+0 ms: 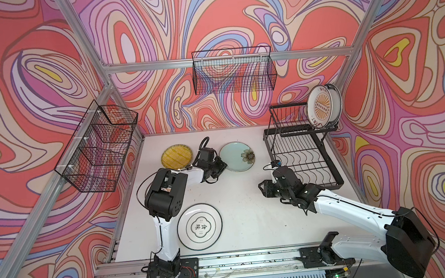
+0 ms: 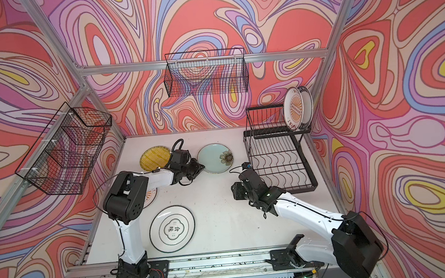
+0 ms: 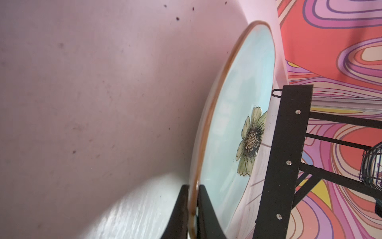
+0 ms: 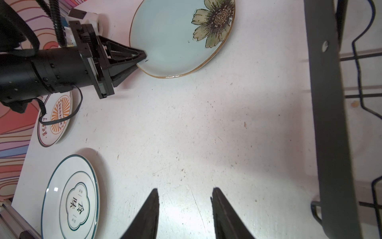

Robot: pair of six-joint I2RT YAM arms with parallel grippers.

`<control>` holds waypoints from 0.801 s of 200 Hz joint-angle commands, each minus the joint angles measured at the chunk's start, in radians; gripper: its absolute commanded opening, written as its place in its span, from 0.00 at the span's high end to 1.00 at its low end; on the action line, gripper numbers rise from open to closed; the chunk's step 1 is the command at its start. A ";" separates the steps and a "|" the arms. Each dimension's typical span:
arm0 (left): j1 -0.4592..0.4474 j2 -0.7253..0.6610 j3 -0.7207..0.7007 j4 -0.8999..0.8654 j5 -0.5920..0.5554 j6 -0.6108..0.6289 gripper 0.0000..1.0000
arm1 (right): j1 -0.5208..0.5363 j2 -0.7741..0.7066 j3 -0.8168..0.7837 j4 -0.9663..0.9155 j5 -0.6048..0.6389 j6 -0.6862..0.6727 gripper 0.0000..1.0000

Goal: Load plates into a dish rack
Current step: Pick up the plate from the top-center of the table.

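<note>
Left wrist view: your left fingers (image 3: 207, 215) clamp the thin rim of the green plate (image 3: 233, 124), so lifting could let it slip or strike the rack (image 3: 287, 144); right fingers (image 4: 148, 215) hang parted, empty.

Stock as counted was: plates (image 1: 176, 156) (image 1: 235, 156) (image 1: 199, 227) (image 1: 320, 109) (image 1: 337, 103) (image 4: 53, 132), six; dish rack (image 1: 302, 160), one; mesh baskets (image 1: 233, 72) (image 1: 97, 146), two; tools (image 4: 143, 56) (image 4: 185, 191), two.

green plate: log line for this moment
left gripper: shut on green plate rim | right gripper: open, empty | rack: two plates up top
</note>
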 commanded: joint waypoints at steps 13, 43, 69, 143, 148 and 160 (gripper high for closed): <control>0.000 -0.041 0.000 -0.075 -0.037 0.033 1.00 | 0.008 0.015 0.033 -0.005 0.027 -0.010 0.57; 0.002 -0.063 0.007 -0.077 -0.014 0.035 1.00 | 0.008 0.021 0.040 -0.014 0.031 -0.017 0.57; 0.004 -0.094 -0.003 -0.077 0.000 0.035 1.00 | 0.008 0.003 0.047 -0.039 0.048 -0.030 0.56; 0.006 -0.191 -0.005 -0.079 0.057 0.065 1.00 | 0.008 -0.061 0.062 -0.078 0.067 -0.030 0.54; 0.006 -0.196 -0.004 -0.084 0.059 0.071 1.00 | 0.008 -0.062 0.063 -0.079 0.067 -0.031 0.54; 0.007 -0.212 -0.002 -0.100 0.060 0.082 1.00 | 0.008 -0.060 0.068 -0.083 0.063 -0.030 0.54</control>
